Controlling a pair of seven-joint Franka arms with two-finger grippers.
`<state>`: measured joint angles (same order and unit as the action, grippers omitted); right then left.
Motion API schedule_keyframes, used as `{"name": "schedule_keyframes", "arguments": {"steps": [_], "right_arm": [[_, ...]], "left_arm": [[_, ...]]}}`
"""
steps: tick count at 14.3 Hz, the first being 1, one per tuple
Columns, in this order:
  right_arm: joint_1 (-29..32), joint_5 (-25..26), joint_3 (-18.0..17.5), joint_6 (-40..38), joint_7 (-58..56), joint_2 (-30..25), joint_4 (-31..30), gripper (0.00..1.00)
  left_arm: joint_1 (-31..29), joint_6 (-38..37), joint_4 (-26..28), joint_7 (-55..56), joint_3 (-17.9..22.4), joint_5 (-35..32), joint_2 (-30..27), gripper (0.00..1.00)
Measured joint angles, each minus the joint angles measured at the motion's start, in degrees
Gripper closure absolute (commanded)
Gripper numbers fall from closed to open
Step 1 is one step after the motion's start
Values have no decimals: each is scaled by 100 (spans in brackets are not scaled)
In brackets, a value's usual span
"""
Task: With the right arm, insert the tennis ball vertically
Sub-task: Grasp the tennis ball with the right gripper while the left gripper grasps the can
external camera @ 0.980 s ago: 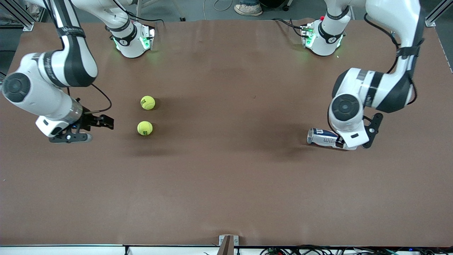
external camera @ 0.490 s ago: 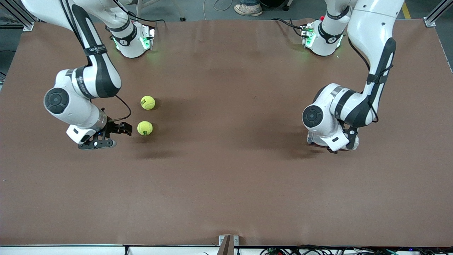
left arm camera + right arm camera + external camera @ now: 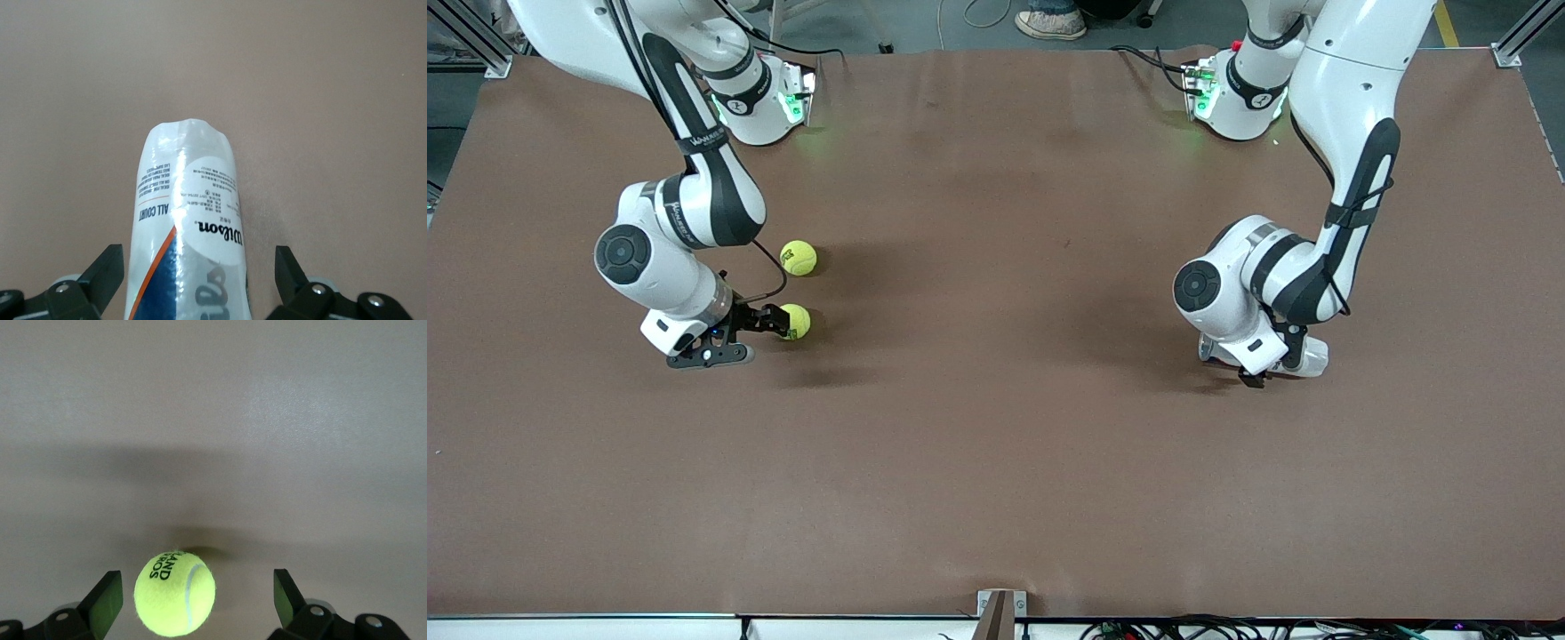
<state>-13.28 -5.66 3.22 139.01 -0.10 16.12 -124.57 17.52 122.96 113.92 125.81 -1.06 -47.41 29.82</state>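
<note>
You see a matte brown table (image 3: pixel 996 444), flat, with faint creases. Two fuzzy yellow-green tennis balls sit toward the right arm's end. The near ball (image 3: pixel 795 321) is round with black lettering; the far ball (image 3: pixel 799 258) lies just beside it, farther from the front camera. A glossy plastic ball can (image 3: pixel 190 227), a cylinder with a white, blue and orange label, lies on its side toward the left arm's end.

The right gripper (image 3: pixel 197 603) is released, its jaws spread wide with the near ball below the black fingers (image 3: pixel 107 597); you see gaps on both sides, so no contact. In the front view the right gripper (image 3: pixel 769 320) is still higher than that ball. The left gripper (image 3: pixel 200 280) is also released, its fingers (image 3: pixel 290 267) wide apart on either side of the can, clear of it.

Since half a second ago, the right arm has slid toward the near ball, which was then clear of its fingertips. The left arm has come straight down. Both balls stay put.
</note>
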Motion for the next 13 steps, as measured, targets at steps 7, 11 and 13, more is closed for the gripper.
{"name": "schedule_keyframes", "arguments": {"steps": [7,11,13], "right_arm": [[-468,-29,-5,190,735,210,-135,0],[-512,-26,59,221,826,306,-155,0],[-427,-22,97,221,726,308,-158,0]], "left_arm": [[-6,73,11,257,1,-113,247,22],[0,60,7,264,-5,-114,244,24],[2,56,7,265,-5,-114,244,24]]}}
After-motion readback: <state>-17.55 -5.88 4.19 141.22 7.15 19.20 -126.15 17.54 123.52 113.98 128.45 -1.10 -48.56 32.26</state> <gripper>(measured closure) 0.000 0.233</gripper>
